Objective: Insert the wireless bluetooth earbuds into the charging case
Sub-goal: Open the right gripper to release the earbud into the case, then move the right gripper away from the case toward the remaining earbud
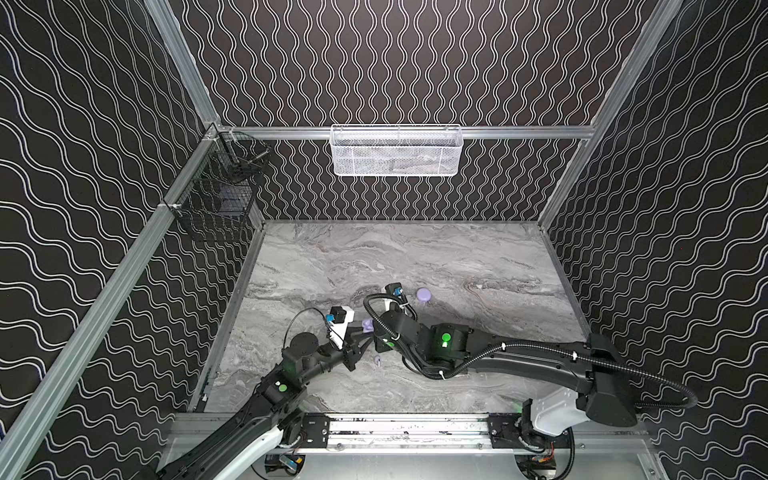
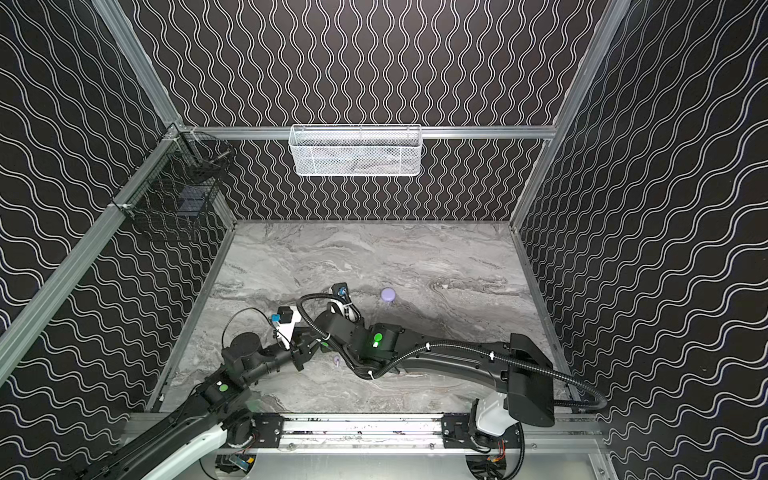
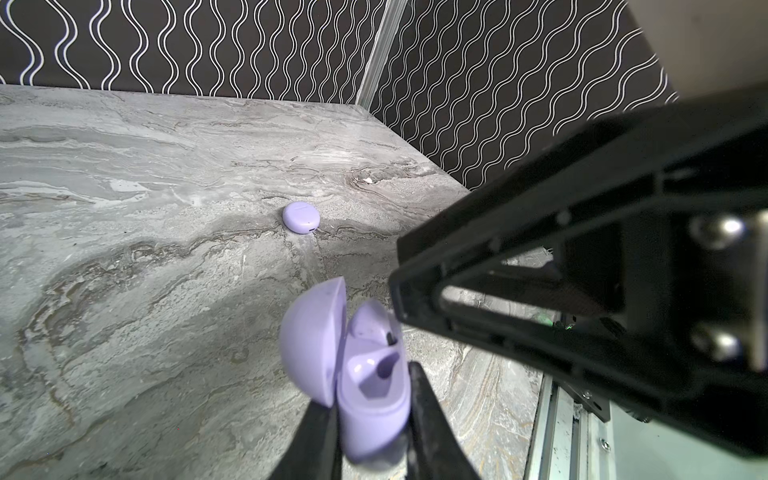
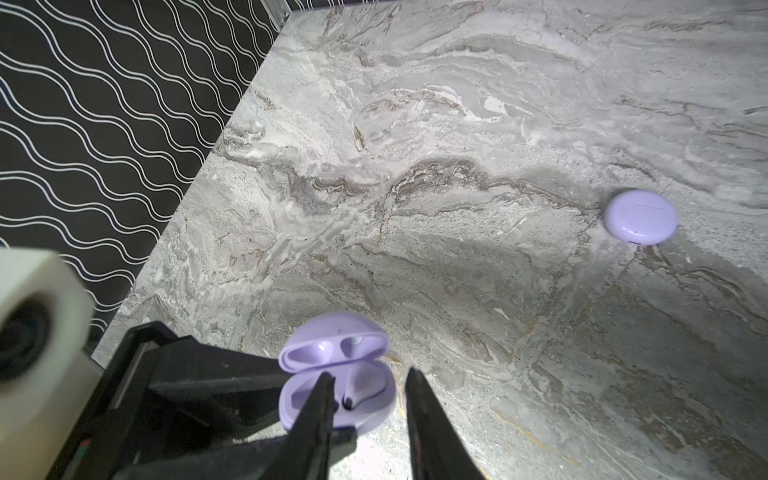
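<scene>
My left gripper [image 3: 372, 386] is shut on the base of an open lavender charging case [image 3: 365, 399], whose lid [image 3: 309, 336] stands hinged up. One earbud [image 3: 372, 322] sits in a slot of the case, and the slot beside it [image 3: 374, 372] is empty. My right gripper [image 4: 368, 376] hovers just over the case [image 4: 336, 386], open with nothing between its fingers, the seated earbud [image 4: 359, 388] below them. In both top views another earbud [image 1: 378, 360] [image 2: 336, 360] lies loose on the marble just in front of the two grippers. The held case [image 1: 367, 324] shows between the arms.
A second lavender case [image 1: 423, 294] [image 4: 641, 216], closed, rests on the table behind and right of the grippers. A white mesh basket [image 1: 395, 151] hangs on the back wall and a black wire basket [image 1: 220, 187] on the left wall. An aluminium rail [image 1: 407, 428] runs along the front.
</scene>
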Available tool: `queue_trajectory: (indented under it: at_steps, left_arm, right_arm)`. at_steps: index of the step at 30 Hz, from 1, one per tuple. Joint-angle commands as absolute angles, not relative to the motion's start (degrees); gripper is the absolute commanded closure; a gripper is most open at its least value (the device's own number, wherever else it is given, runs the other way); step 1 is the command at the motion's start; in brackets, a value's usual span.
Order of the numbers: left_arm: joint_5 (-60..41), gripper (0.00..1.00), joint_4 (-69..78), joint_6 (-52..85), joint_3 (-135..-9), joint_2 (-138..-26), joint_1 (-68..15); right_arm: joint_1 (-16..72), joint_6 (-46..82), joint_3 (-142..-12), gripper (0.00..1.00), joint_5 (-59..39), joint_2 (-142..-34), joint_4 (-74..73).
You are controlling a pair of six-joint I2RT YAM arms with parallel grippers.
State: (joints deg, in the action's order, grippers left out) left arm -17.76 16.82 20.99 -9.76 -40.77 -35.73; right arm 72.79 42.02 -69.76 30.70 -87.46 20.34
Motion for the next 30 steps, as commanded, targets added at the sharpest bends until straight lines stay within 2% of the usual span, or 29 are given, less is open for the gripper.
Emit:
queue_trajectory:
  at_steps: [1,14,30]
  left_arm:
    - [-17.40,0.84,18.11,20.70,-9.84,-40.62,-35.58]
    - [-14.01,0.85,14.62,20.26,-10.02,-37.94,-35.58]
    - [-8.72,0.86,9.93,20.08,-10.54,-35.68,-35.60]
  right_arm:
    - [72.59,43.27,-68.88,0.65,32.86,-85.94,21.38]
    - [72.13,48.19,-64.90,0.60,31.41,-85.17,25.66]
    - [72.67,49.13,-59.52,0.52,21.03,-91.41,19.60]
